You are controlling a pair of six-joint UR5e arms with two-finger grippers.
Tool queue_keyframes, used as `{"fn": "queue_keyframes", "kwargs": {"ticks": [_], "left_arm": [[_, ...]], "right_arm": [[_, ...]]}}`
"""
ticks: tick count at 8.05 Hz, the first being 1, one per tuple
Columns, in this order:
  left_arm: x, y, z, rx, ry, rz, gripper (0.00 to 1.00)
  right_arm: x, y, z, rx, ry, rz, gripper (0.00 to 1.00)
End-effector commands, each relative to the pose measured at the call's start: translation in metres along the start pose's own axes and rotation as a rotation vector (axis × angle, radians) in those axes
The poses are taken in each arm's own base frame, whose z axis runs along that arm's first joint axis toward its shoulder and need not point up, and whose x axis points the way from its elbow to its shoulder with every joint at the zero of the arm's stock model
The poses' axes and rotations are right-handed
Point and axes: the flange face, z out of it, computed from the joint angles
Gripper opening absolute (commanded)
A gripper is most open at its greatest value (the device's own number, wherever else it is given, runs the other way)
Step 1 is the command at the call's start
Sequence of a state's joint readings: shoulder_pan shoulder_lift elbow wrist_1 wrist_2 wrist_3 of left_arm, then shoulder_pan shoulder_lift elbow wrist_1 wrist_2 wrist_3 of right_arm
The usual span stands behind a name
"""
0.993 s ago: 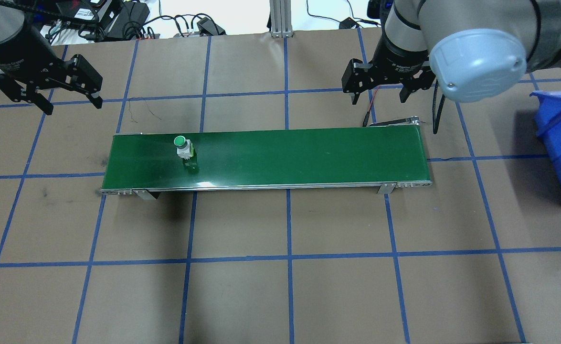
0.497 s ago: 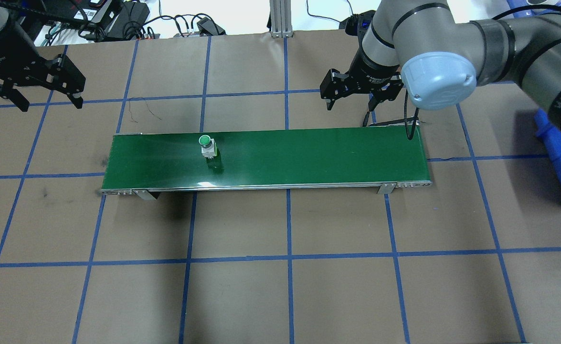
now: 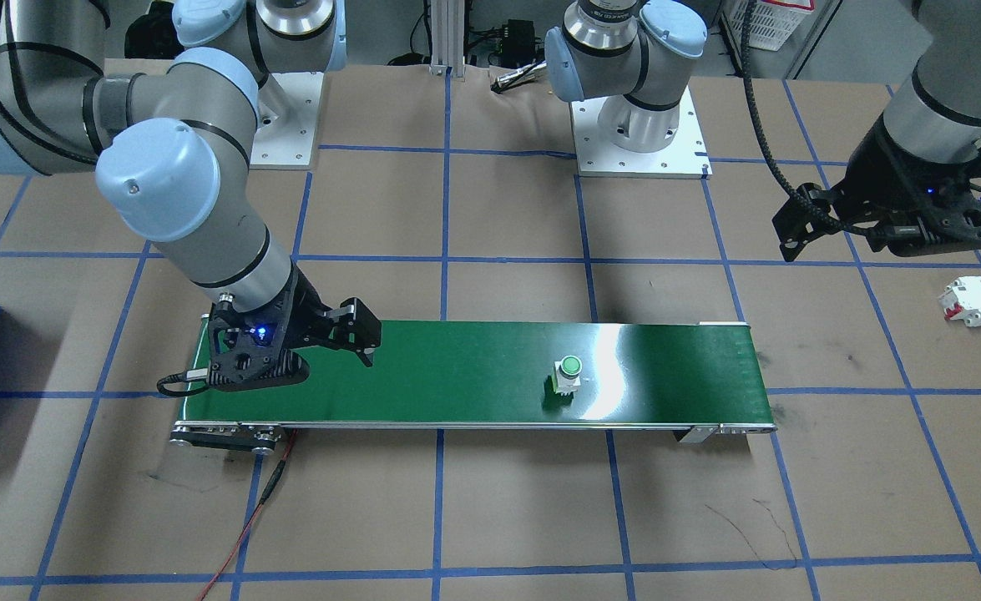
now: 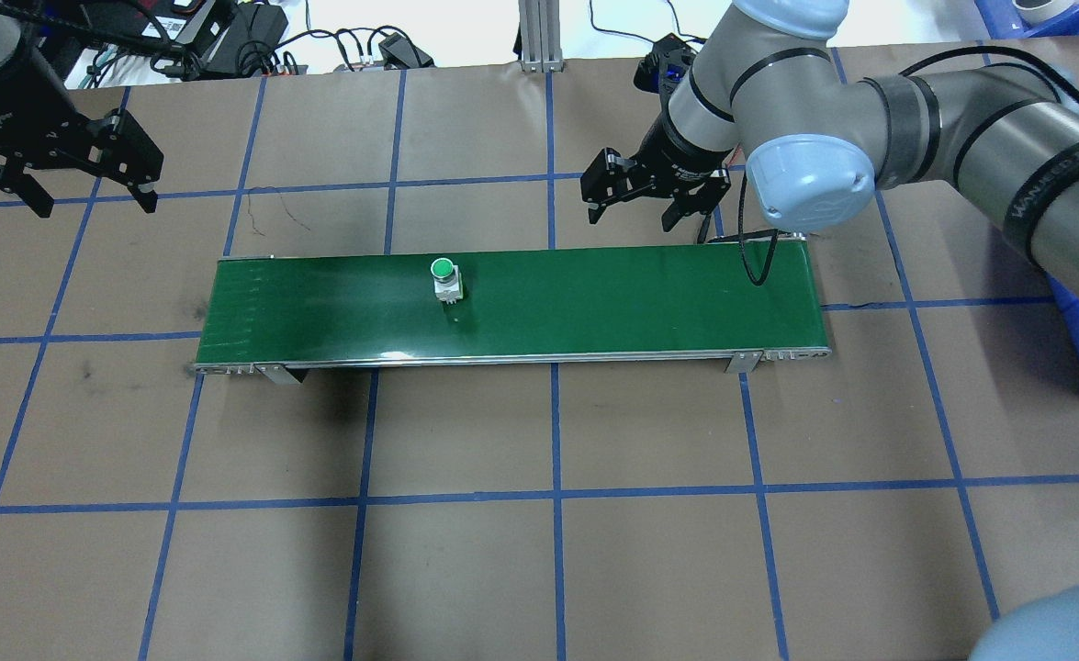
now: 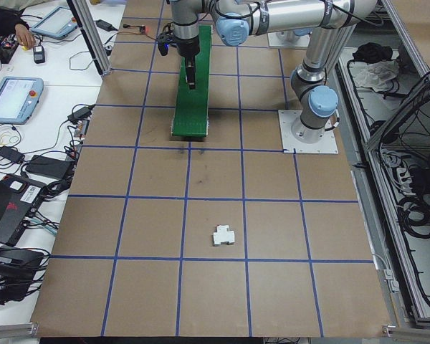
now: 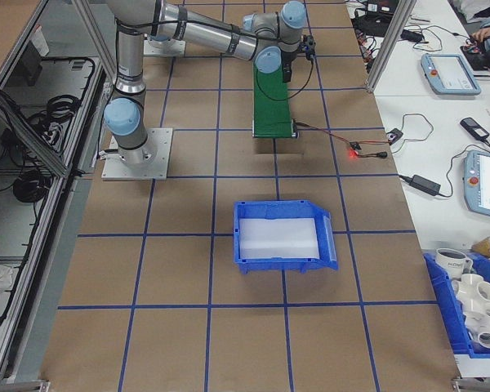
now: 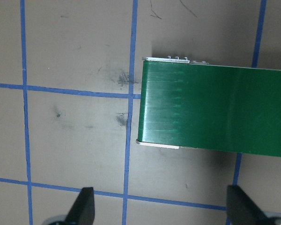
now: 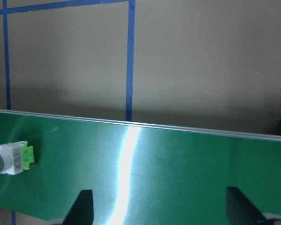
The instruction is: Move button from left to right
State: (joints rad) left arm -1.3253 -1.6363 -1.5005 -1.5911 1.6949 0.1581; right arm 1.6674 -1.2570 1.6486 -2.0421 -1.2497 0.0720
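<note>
The button (image 4: pixel 445 278), with a round green cap on a whitish body, stands on the green conveyor belt (image 4: pixel 640 303), left of its middle. The front view has the button (image 3: pixel 569 373) right of the belt's (image 3: pixel 457 376) centre. My right gripper (image 4: pixel 629 220) hangs open above the belt, right of the button and apart from it. Its wrist view catches the button (image 8: pixel 11 158) at the left edge, with the open fingertips (image 8: pixel 82 206) empty. My left gripper (image 4: pixel 95 207) is open and empty, off the belt's left end (image 7: pixel 215 112).
A white breaker with a red lever (image 3: pixel 970 300) lies on the table near my left gripper (image 3: pixel 832 246). A blue bin (image 6: pixel 282 237) stands past the belt's right end. A red cable (image 3: pixel 248 517) trails from the belt's end. Blue tape lines grid the brown tabletop.
The button has travelled rightward along the belt. My right gripper has moved left and closer to the belt. My left gripper drew back to the left, then held still.
</note>
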Motion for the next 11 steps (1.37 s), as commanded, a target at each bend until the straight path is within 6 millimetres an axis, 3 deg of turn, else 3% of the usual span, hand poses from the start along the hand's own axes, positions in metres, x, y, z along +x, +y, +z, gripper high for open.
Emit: {"fn": "queue_keyframes", "kwargs": {"ticks": [1, 6, 8, 11], "left_arm": [[0.0, 0.0, 0.003, -0.008, -0.004, 0.001, 1.0], [0.0, 0.002, 0.003, -0.008, -0.002, -0.001, 1.0], [0.0, 0.002, 0.003, -0.006, -0.001, -0.001, 1.0], [-0.001, 0.001, 0.002, -0.005, -0.004, -0.003, 1.0]], "right_arm": [[-0.019, 0.004, 0.013, -0.015, -0.067, -0.016, 1.0], [-0.019, 0.002, 0.044, -0.069, -0.104, -0.005, 1.0], [-0.009, -0.002, 0.075, -0.117, -0.099, 0.017, 1.0], [-0.007, 0.001, 0.079, -0.149, -0.082, 0.07, 1.0]]}}
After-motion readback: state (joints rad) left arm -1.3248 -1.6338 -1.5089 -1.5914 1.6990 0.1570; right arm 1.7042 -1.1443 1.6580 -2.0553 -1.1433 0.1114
